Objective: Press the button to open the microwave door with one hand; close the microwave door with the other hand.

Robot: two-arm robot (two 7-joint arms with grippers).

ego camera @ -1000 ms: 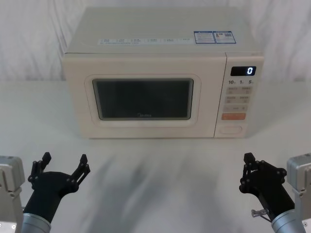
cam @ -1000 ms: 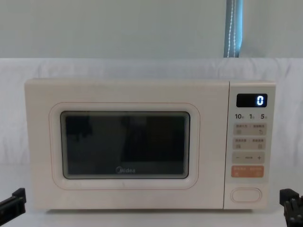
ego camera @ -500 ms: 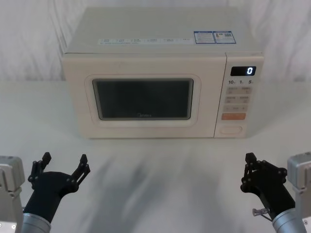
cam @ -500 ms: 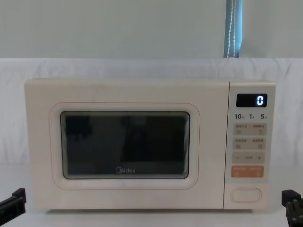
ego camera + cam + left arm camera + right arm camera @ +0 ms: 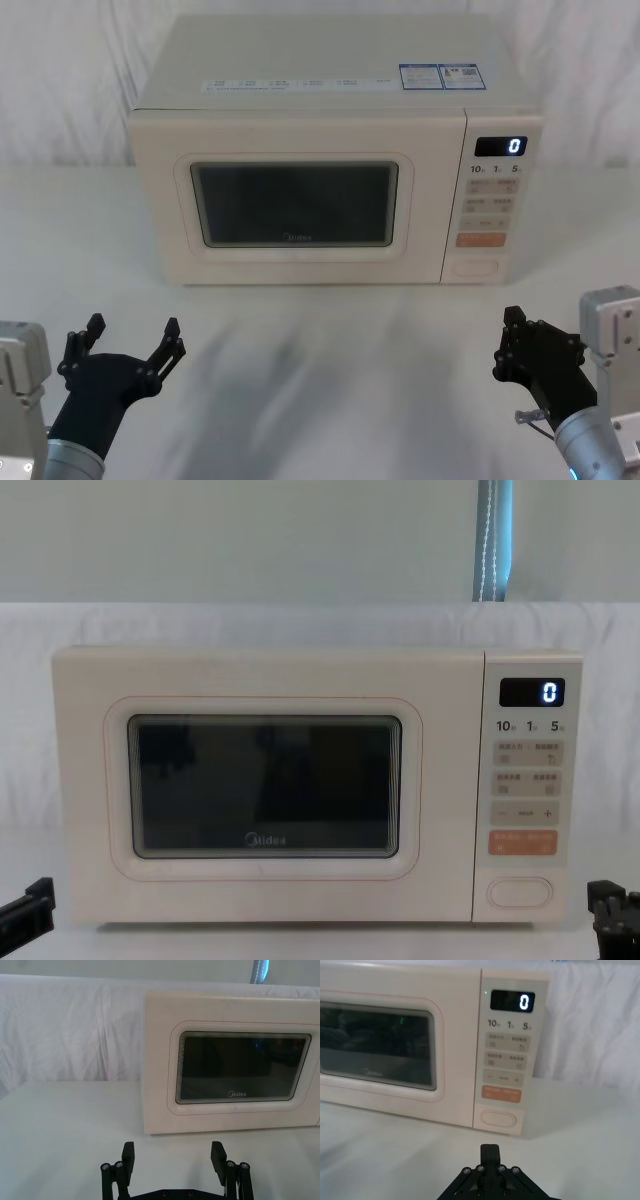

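The microwave [image 5: 335, 150] stands at the upper centre of the head view on the white table [image 5: 330, 370], square to the camera; the microwave door [image 5: 295, 200] fills most of its front and sits flush and closed, its dark window left of the keypad strip; the button [image 5: 474, 267] lies at the bottom of that strip, just below the orange key [image 5: 480, 239], with the display [image 5: 500, 146] showing a blue 0 at the strip's top; the left gripper [image 5: 130, 340] hovers over the table at the lower left of the frame, well apart from the oven, its fingers [image 5: 128, 1156] spread wide with nothing between them; the right gripper [image 5: 512, 340] sits at the lower right, below the keypad side and clear of the oven front, its fingers [image 5: 490, 1152] pressed together in the right wrist view, pointing toward the button [image 5: 498, 1118]; in the chest view the button [image 5: 520, 892] appears at the lower right of the oven front.
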